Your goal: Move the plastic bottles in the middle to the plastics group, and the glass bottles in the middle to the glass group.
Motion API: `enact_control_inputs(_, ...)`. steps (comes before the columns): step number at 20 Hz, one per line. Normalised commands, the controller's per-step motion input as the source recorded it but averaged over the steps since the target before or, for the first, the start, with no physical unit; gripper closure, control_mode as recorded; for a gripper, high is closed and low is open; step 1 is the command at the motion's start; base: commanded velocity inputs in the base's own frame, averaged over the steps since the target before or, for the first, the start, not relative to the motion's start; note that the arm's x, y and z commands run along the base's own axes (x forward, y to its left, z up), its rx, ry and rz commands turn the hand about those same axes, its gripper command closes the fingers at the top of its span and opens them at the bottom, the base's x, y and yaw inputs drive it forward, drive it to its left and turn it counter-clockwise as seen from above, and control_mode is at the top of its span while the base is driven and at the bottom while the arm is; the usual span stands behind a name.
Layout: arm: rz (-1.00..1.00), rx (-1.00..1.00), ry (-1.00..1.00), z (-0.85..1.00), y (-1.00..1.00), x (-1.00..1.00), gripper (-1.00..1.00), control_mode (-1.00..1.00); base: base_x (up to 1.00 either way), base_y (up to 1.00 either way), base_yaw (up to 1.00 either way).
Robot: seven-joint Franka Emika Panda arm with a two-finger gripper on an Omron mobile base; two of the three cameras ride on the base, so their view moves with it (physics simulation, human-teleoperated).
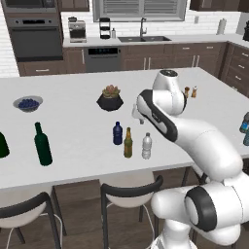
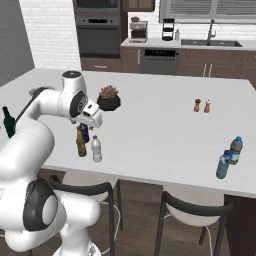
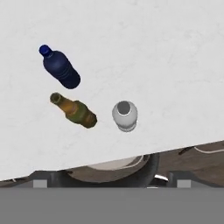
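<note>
Three bottles stand upright in a tight cluster near the front edge of the white desk: the dark blue bottle, short with a rounded shoulder and blue cap, sits furthest back; the amber bottle, slim and long-necked with a yellowish label, stands just in front of it; the clear water bottle, whitish with a grey cap, stands just beside the amber one, apart from both. From the hand view, looking down on them, the clear bottle shows mainly its cap and shoulder. The gripper hangs above this cluster with its jaws spread wide and grasping nothing (their tips barely rise at the bottom of the hand view). In the right base view the hand covers the top of the blue bottle. The tall dark green wine bottle stands well to the left, and a squatter green bottle is cut off by the left base view's edge. The bluish plastic bottles stand together far to the right, near the desk's front edge. A potted plant sits behind the middle cluster.
</note>
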Motion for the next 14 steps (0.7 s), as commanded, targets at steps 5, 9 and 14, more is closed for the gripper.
enact_control_inputs(5, 0.03, 0.0, 0.0, 0.0, -0.1, 0.23, -1.0, -1.0, 0.0, 0.0, 0.0)
enact_control_inputs(9, 0.06, -0.15, 0.13, -0.08, 0.08, 0.39, -1.0, -1.0, 0.0, 0.0, 0.0)
enact_control_inputs(14, 0.06, -0.07, 0.17, -0.36, -0.05, 0.31, -1.0, -1.0, 0.0, 0.0, 0.0)
